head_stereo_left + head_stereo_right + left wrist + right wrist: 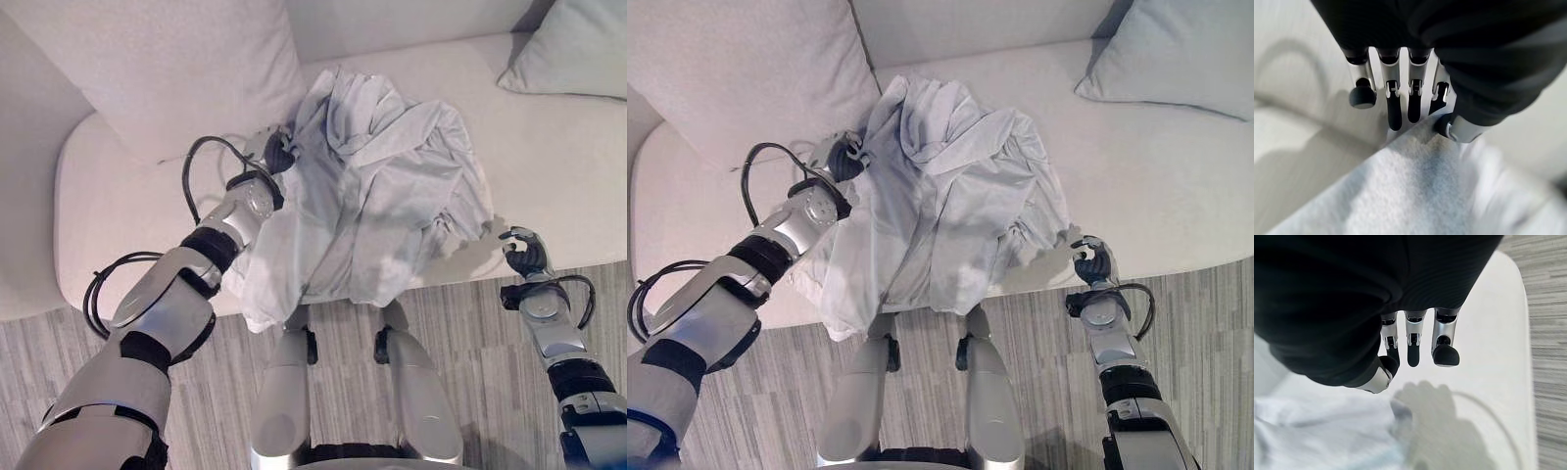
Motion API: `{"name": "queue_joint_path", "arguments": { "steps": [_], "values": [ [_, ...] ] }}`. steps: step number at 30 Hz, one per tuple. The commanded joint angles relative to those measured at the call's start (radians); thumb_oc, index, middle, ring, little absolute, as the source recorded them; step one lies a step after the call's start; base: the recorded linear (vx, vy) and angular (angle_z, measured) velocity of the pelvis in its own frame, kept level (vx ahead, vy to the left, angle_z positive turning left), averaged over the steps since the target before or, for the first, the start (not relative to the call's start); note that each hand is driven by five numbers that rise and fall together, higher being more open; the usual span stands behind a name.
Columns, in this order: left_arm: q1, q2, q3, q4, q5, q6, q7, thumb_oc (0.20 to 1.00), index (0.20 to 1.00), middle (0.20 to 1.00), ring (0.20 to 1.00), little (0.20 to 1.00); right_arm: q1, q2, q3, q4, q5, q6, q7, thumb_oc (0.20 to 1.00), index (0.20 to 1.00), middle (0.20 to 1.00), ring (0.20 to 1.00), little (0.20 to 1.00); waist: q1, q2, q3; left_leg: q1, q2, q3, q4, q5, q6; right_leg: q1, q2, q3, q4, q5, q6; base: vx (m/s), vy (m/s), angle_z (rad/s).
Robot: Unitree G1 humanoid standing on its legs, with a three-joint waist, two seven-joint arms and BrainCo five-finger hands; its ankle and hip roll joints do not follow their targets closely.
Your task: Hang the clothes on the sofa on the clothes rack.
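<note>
1. My left hand (277, 154) sits at the upper left edge of the pale garment (377, 211); from the head views I cannot tell whether cloth lies between my fingers.
2. In my left wrist view the near cloth is blurred, and its lower part runs out of the picture.
3. The garment's front hem hangs over the sofa (118, 215) edge, hiding that edge beneath it.
4. The cushion (1176, 54) at the far right is cut by the picture's edge.
5. In my right wrist view, the dark cover hides the palm of my right hand (1415, 345).
</note>
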Motion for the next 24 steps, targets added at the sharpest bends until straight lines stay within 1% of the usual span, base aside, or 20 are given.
{"name": "queue_joint_path", "arguments": {
  "steps": [1,3,4,5,6,7,9,10,11,12,13,14,16,18,22,24],
  "values": [
    [0.004,0.046,0.131,-0.032,0.078,-0.015,0.042,0.2,0.2,0.2,0.2,0.2,0.045,-0.105,-0.088,-0.074,-0.015,-0.033,-0.002,0.2,0.2,0.2,0.2,0.2,0.013,0.087,-0.018,0.137,0.073,-0.106,0.001,-0.125,-0.012,0.072,-0.018,-0.004,0.01,-0.142,0.003,0.03,0.015,0.14],
    [0.113,0.092,0.234,-0.128,0.1,-0.007,0.038,0.2,0.2,0.2,0.2,0.2,0.033,-0.106,-0.071,-0.084,-0.005,-0.039,0.009,0.2,0.2,0.2,0.2,0.2,0.015,0.07,-0.018,0.205,0.075,-0.097,0.001,-0.13,-0.006,0.136,-0.011,-0.006,0.01,-0.148,0.003,0.01,0.005,0.1],
    [0.151,0.102,0.272,-0.161,0.108,-0.008,0.04,0.2,0.2,0.2,0.2,0.2,0.032,-0.103,-0.074,-0.1,-0.004,-0.044,0.015,0.2,0.2,0.2,0.2,0.2,0.018,0.062,-0.018,0.226,0.076,-0.094,0.001,-0.125,-0.004,0.154,-0.009,-0.006,0.01,-0.144,0.001,0.0,0.0,0.0],
    [0.161,0.103,0.278,-0.168,0.11,-0.005,0.038,0.2,0.2,0.2,0.2,0.2,0.035,-0.103,-0.07,-0.101,-0.004,-0.043,0.016,0.2,0.2,0.2,0.2,0.2,0.017,0.063,-0.018,0.235,0.077,-0.092,0.001,-0.132,-0.004,0.162,-0.007,-0.005,0.01,-0.15,0.002,0.0,0.0,0.0],
    [0.204,0.113,0.32,-0.194,0.115,-0.004,0.039,0.2,0.2,0.2,0.2,0.2,0.031,-0.105,-0.066,-0.106,-0.003,-0.048,0.019,0.2,0.2,0.2,0.2,0.2,0.019,0.057,-0.018,0.264,0.079,-0.089,0.001,-0.132,-0.002,0.188,-0.003,-0.003,0.01,-0.151,0.002,0.04,0.007,0.02],
    [0.266,0.126,0.394,-0.244,0.124,-0.004,0.044,0.2,0.2,0.2,0.2,0.2,0.003,-0.11,-0.052,-0.125,0.001,-0.053,0.025,0.2,0.2,0.2,0.2,0.2,0.029,0.042,-0.018,0.323,0.081,-0.083,0.001,-0.125,0.002,0.242,0.002,-0.001,0.01,-0.148,0.001,0.04,0.011,0.03],
    [0.328,0.13,0.457,-0.278,0.126,-0.003,0.049,0.2,0.2,0.2,0.2,0.2,-0.007,-0.115,-0.028,-0.127,0.003,-0.056,0.036,0.2,0.2,0.2,0.2,0.2,0.038,0.034,-0.036,0.367,0.083,-0.074,0.001,-0.126,0.003,0.284,0.006,0.001,0.01,-0.154,0.001,0.05,0.011,0.0],
    [0.334,0.13,0.461,-0.281,0.127,-0.002,0.048,0.2,0.2,0.2,0.2,0.2,-0.008,-0.116,-0.024,-0.126,0.003,-0.057,0.036,0.2,0.2,0.2,0.2,0.2,0.037,0.035,-0.035,0.369,0.083,-0.073,0.001,-0.127,0.003,0.286,0.006,0.002,0.01,-0.154,0.001,0.1,0.018,-0.02],
    [0.372,0.129,0.492,-0.294,0.126,-0.003,0.048,0.2,0.2,0.2,0.2,0.2,-0.012,-0.113,-0.014,-0.131,0.003,-0.054,0.044,0.2,0.2,0.2,0.2,0.2,0.042,0.029,-0.074,0.393,0.091,-0.062,0.001,-0.132,0.003,0.303,0.009,-0.004,0.01,-0.161,0.002,0.08,0.013,0.03],
    [0.377,0.129,0.496,-0.298,0.126,-0.002,0.046,0.2,0.2,0.2,0.2,0.2,-0.011,-0.113,-0.012,-0.132,0.003,-0.054,0.044,0.26,0.26,0.26,0.26,0.26,0.041,0.029,-0.075,0.394,0.091,-0.061,0.001,-0.133,0.002,0.303,0.01,-0.003,0.01,-0.161,0.002,0.11,0.015,0.03],
    [0.399,0.127,0.511,-0.304,0.128,-0.004,0.046,0.2,0.2,0.2,0.2,0.2,-0.01,-0.107,-0.01,-0.141,0.002,-0.053,0.052,0.504,0.504,0.504,0.504,0.504,0.045,0.025,-0.092,0.4,0.093,-0.056,0.001,-0.136,0.003,0.31,0.01,-0.006,0.01,-0.163,0.003,0.06,0.0,0.02],
    [0.421,0.126,0.523,-0.306,0.129,-0.004,0.045,0.2,0.2,0.2,0.2,0.2,-0.002,-0.099,-0.008,-0.138,-0.001,-0.05,0.058,1.0,1.0,1.0,1.0,1.0,0.046,0.022,-0.105,0.405,0.093,-0.053,0.001,-0.139,0.003,0.317,0.008,-0.006,0.01,-0.163,0.003,0.09,0.001,-0.01],
    [0.466,0.114,0.535,-0.312,0.133,-0.007,0.038,0.2,0.2,0.2,0.2,0.2,0.025,-0.076,0.003,-0.147,-0.02,-0.043,0.081,1.0,1.0,1.0,1.0,1.0,0.05,0.01,-0.129,0.411,0.09,-0.05,0.001,-0.147,0.003,0.331,0.005,-0.006,0.01,-0.162,0.005,0.09,0.009,0.0],
    [0.475,0.104,0.535,-0.311,0.135,-0.008,0.037,0.2,0.2,0.2,0.2,0.2,0.031,-0.069,0.005,-0.148,-0.03,-0.039,0.085,1.0,1.0,1.0,1.0,1.0,0.052,0.007,-0.131,0.41,0.087,-0.049,0.001,-0.151,0.003,0.33,0.005,-0.006,0.01,-0.164,0.006,0.02,0.008,0.0],
    [0.47,0.076,0.5,-0.285,0.146,-0.012,0.028,0.2,0.2,0.2,0.2,0.2,0.063,-0.039,0.009,-0.111,-0.064,-0.025,0.091,1.0,1.0,1.0,1.0,1.0,0.061,-0.006,-0.111,0.396,0.076,-0.053,0.001,-0.159,0.0,0.323,-0.001,-0.005,0.01,-0.163,0.007,0.0,0.008,0.0],
    [0.453,0.062,0.483,-0.278,0.144,-0.014,0.022,0.2,0.2,0.2,0.2,0.2,0.065,-0.02,0.029,-0.072,-0.066,-0.027,0.097,1.0,1.0,1.0,1.0,1.0,0.066,-0.005,-0.094,0.394,0.072,-0.055,0.001,-0.166,-0.004,0.324,-0.004,-0.007,0.01,-0.166,0.008,0.0,0.019,0.0]
  ]
}}
